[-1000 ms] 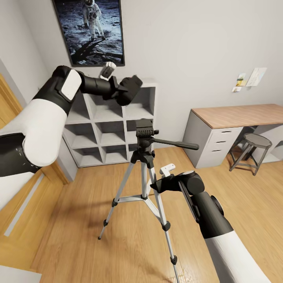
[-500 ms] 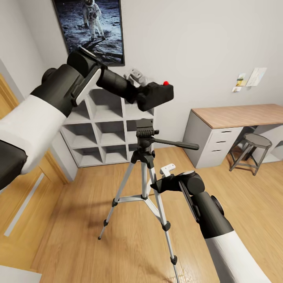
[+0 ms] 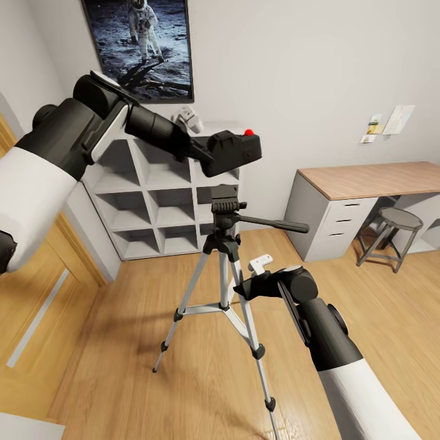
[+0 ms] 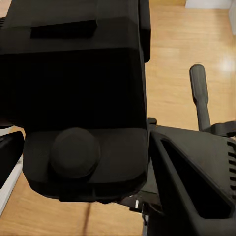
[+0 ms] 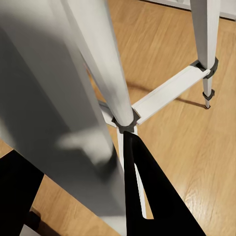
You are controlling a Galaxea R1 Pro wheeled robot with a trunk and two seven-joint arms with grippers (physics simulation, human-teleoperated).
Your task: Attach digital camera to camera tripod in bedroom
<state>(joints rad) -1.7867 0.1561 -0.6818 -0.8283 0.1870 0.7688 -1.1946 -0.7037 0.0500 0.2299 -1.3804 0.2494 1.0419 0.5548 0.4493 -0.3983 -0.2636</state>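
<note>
The black digital camera (image 3: 235,150), red button (image 3: 249,131) upward, hangs a little above the black head (image 3: 224,202) of the camera tripod (image 3: 223,269). My left gripper (image 3: 209,153) is shut on the camera from the left. In the left wrist view the camera body (image 4: 78,88) looms dark, with the tripod head (image 4: 196,172) and pan handle (image 4: 199,93) just beyond it. My right gripper (image 3: 249,285) is lower down, closed around one silver leg. The right wrist view has that leg (image 5: 73,108) between two black fingers (image 5: 147,196).
A grey cube shelf (image 3: 160,205) stands against the wall behind the tripod, under the astronaut poster (image 3: 139,46). A wood-topped desk (image 3: 366,178) and a stool (image 3: 396,227) are at the right. A wooden door (image 3: 27,305) is at the left. Light wood floor surrounds the tripod's feet.
My left arm swung the camera rightward from in front of the shelf to above the tripod head and turned it so the red button faces up. Right arm and tripod stayed still.
</note>
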